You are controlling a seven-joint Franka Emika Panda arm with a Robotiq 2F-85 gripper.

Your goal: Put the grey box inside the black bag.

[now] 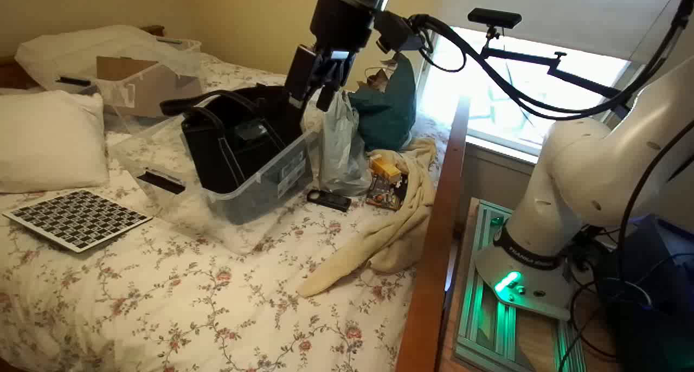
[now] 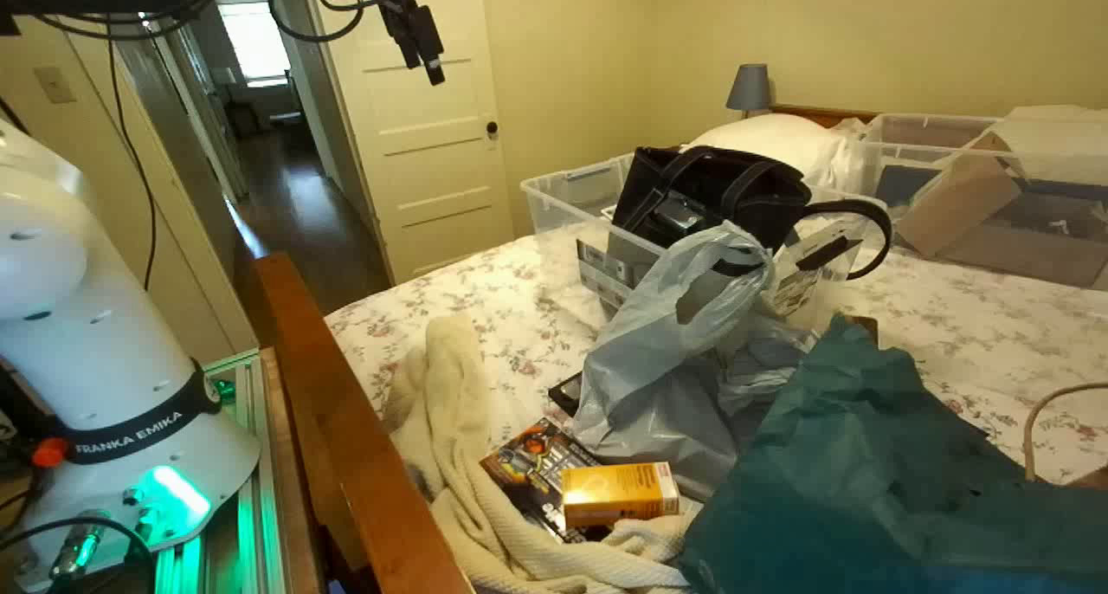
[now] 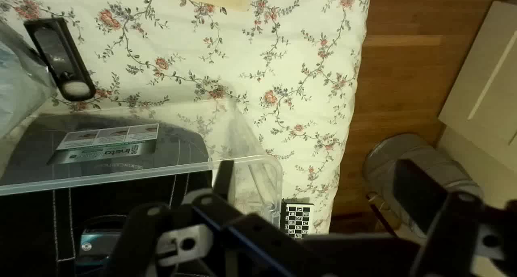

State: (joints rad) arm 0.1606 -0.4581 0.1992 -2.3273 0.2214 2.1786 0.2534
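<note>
We are holding our black, jointed gripper (image 3: 315, 168) aloft, its slim fingers spread wide, while a boxy black fabric bag (image 1: 244, 155) with looped handles and pale stitching is leaning inside a translucent, round-cornered plastic tub (image 1: 255, 205).

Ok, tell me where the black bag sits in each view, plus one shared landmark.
In an exterior view: the black bag is left of centre.
In an exterior view: the black bag is right of centre, upper half.
Wrist view: the black bag is lower left, cut off.
Shared landmark: the clear tub it sits in.
</note>
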